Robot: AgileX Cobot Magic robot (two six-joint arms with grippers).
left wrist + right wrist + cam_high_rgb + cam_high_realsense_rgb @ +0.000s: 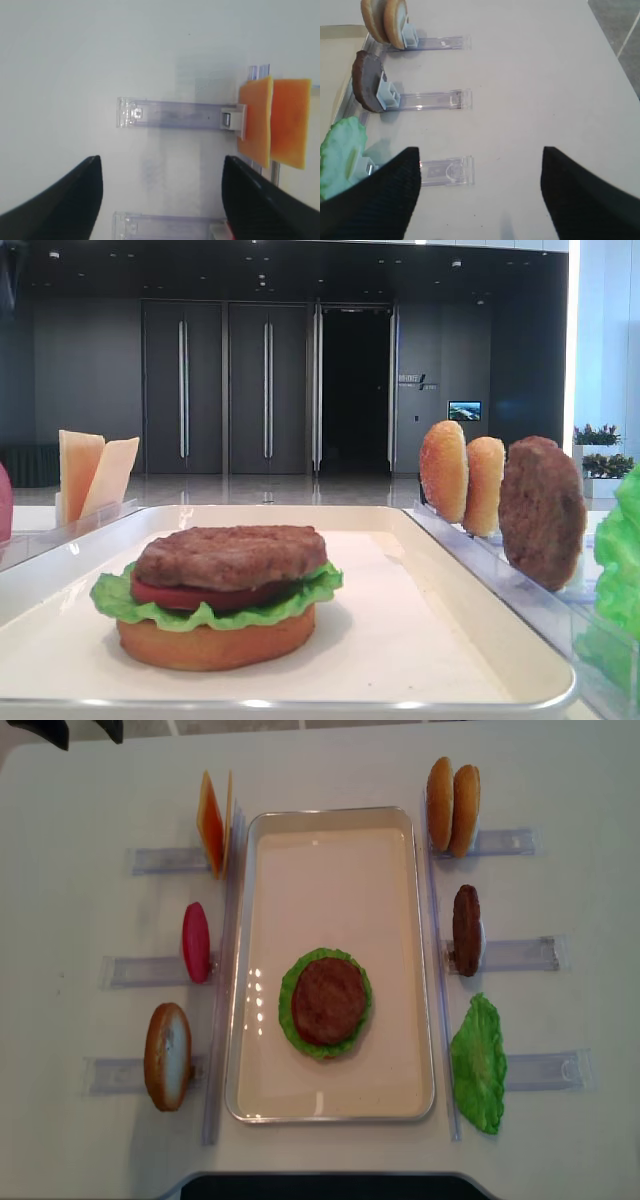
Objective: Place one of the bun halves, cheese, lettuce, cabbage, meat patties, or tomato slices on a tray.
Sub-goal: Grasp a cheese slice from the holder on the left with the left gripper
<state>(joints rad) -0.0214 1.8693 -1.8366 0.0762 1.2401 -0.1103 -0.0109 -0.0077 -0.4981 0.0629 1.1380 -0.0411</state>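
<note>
Left tool (pixel 160 200) agape, cheese (pixel 272 122) just beyond, apparently untouched.

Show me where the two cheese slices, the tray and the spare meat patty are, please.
cheese slices (pixel 213 820): overhead view, orange face of the slices standing in their holder.
tray (pixel 330 813): overhead view, far rim.
spare meat patty (pixel 466 929): overhead view, its top edge, upright in the holder.

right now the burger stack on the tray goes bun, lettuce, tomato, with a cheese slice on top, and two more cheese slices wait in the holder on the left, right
Not quite. The top layer of the stack on the tray is a meat patty, not cheese; the low exterior high view shows it above the tomato slice, lettuce and bun half. The two cheese slices do stand in the left holder.
</note>
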